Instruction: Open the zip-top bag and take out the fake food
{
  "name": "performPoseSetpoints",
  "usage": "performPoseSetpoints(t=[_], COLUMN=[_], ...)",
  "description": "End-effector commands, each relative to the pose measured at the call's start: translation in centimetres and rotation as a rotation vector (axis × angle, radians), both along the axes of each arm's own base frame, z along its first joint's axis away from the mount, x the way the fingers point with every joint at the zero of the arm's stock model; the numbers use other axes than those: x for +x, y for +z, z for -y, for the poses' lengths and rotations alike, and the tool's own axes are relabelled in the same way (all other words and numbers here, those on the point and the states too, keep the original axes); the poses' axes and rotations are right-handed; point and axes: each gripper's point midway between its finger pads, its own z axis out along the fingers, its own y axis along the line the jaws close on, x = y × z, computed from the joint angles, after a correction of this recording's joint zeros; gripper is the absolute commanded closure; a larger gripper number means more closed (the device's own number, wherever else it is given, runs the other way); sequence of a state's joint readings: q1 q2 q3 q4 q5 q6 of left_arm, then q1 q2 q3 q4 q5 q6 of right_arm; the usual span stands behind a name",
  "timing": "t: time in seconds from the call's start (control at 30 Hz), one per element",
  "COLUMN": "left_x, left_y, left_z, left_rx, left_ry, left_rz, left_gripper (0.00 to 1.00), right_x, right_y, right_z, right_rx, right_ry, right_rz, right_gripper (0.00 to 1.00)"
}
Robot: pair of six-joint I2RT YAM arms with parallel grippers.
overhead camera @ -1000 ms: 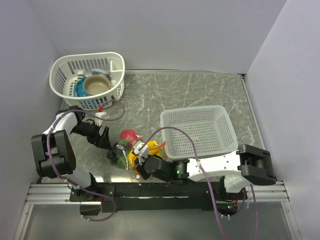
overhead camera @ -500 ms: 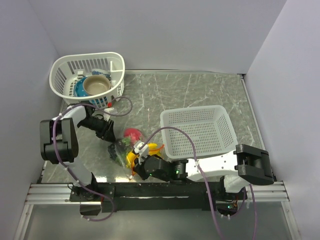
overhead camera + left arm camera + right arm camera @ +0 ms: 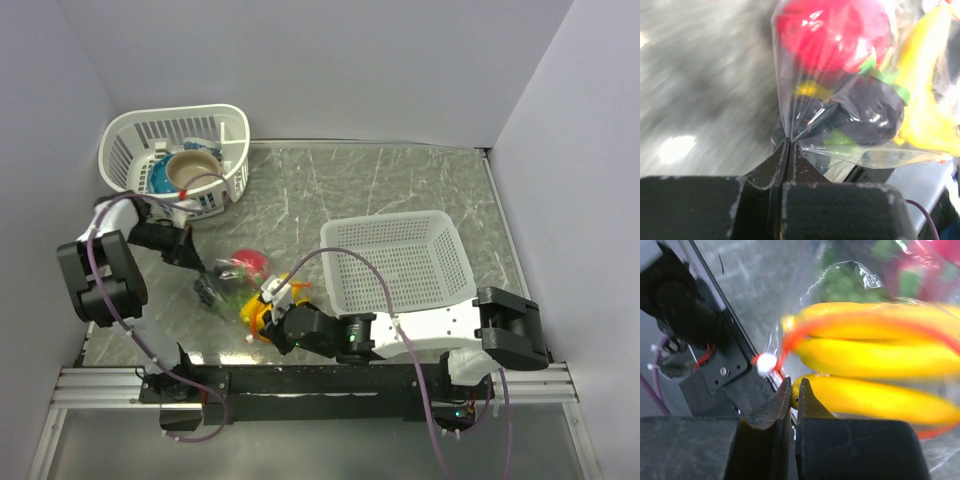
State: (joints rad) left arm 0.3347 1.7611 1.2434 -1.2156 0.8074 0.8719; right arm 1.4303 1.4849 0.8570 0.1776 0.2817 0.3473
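Pinching a fold of clear film, the left pincer [image 3: 789, 145] has its jaws pressed flat together on the zip-top bag [image 3: 235, 290]. The bag is stretched taut from that grip point. The right pincer [image 3: 795, 385] is closed to a narrow slit on the bag edge beside the orange-red zip strip [image 3: 855, 322]. A white slider tab [image 3: 765, 362] sits just above its tips.

The bag rests on the bench [image 3: 330, 180], near the left side of the rectangular mesh basket [image 3: 385, 225]. The right pincer holds the bag's near end. The left pincer holds the end farthest left of that basket.

Contents, all inside the film:
- Banana bunch [image 3: 875, 360], yellow, at the right pincer's end.
- Dragon fruit [image 3: 832, 32], pink-red with green tips, at the bag's rear end.
- Dark rounded piece [image 3: 867, 112], below the dragon fruit in the left wrist view; its type cannot be determined.

An oval mesh basket [image 3: 235, 125] stands well apart, to the rear left of the rectangular basket. It contains a tan bowl [image 3: 190, 170] and a blue item [image 3: 158, 180].
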Motion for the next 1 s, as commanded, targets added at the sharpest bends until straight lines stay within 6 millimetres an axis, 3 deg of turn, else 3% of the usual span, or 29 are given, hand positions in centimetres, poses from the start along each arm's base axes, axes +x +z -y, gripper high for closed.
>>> performPoseSetpoints(t=[0.0,0.23,0.4,0.43,0.6,0.77,0.87,0.97], left_x=[1.5,0.1,-0.3,-0.5,0.0,0.5,0.2,-0.2], left_y=[1.8,1.3,1.4,1.7,5.7,10.0,10.6,10.8], left_z=[-5.6,-5.4,-5.3,-5.1,-3.4,-0.3,1.3,2.3], left_rx=[0.153,0.140,0.152,0.146,0.087,0.069,0.061,0.043], left_ry=[0.070,0.076,0.071,0.068,0.052,-0.001,-0.024,-0.037], left_rz=[0.129,0.118,0.128,0.123,0.186,0.275,0.280,0.279], left_gripper=[0.99,0.99,0.99,0.99,0.99,0.99,0.99,0.99], right_x=[1.0,2.4,5.6,6.1,9.6,10.3,10.7,11.4], right_y=[7.1,10.7,14.8,14.8,17.1,20.0,21.3,20.1], right_z=[1.7,5.1,8.6,9.4,13.9,16.5,17.7,18.9], right_rx=[0.123,0.192,0.250,0.223,0.242,0.319,0.325,0.255], right_ry=[-0.009,-0.047,-0.140,-0.156,-0.291,-0.315,-0.347,-0.406], right_rz=[0.055,0.087,0.155,0.173,0.229,0.264,0.286,0.298], right_gripper=[1.00,1.00,1.00,1.00,1.00,1.00,1.00,1.00])
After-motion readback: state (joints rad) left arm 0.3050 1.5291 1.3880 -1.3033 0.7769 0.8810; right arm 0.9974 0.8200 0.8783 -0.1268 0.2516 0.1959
